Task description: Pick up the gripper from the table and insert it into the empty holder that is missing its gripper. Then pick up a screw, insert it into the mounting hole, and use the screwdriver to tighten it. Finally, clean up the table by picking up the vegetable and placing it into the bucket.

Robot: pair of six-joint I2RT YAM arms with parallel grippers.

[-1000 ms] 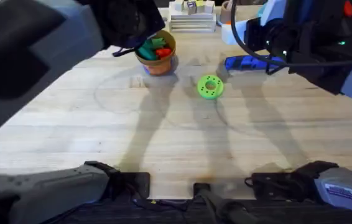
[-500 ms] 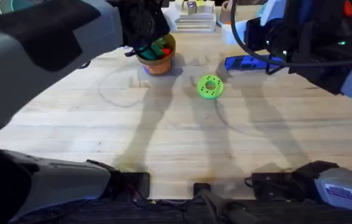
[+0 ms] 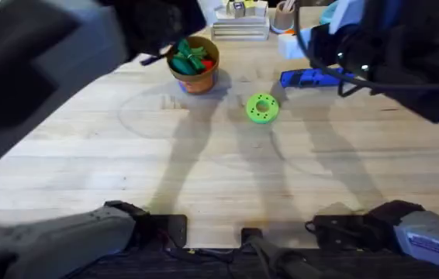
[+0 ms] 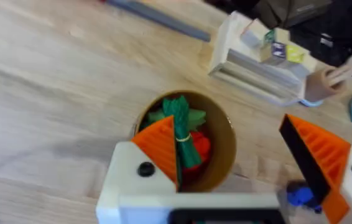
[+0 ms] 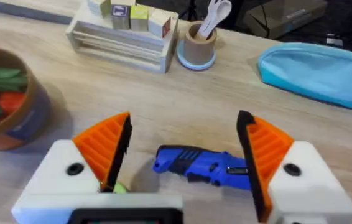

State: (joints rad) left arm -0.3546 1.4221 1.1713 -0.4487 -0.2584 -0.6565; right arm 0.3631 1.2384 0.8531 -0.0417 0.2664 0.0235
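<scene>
Hovering your left gripper [image 4: 232, 168] right over the terracotta bucket [image 4: 226, 134], fingers spread wide and holding nothing. The dark green vegetable [image 4: 182, 127] already lies inside the bucket among other toy produce, partly hidden from the wrist view by the orange pad [image 4: 160, 146] above it. So the cleanup drop looks done to me; the wide spread fits a release and you sit high enough that lifting away shouldn't catch the rim.

Your right gripper [image 5: 182, 158] hangs over the blue screwdriver [image 5: 204, 165], fingers wide, one to either side of the driver and not touching it. The driver lies on its side on the wooden table [image 3: 204, 170], to the right of the bucket. That straddle looks like a grasp setup or a fresh put-down; can't tell which.

The lime-green disc [image 3: 262, 108] sits between bucket and screwdriver, slightly nearer the arm bases. Behind the bucket stands a white rack with small blocks [image 5: 123, 25], with a beige cup [image 5: 199, 43] holding white utensils beside it, and a light blue pouch [image 5: 316, 65] farther right. Loose orange gripper wedge, holder and screw: can't spot any.
</scene>
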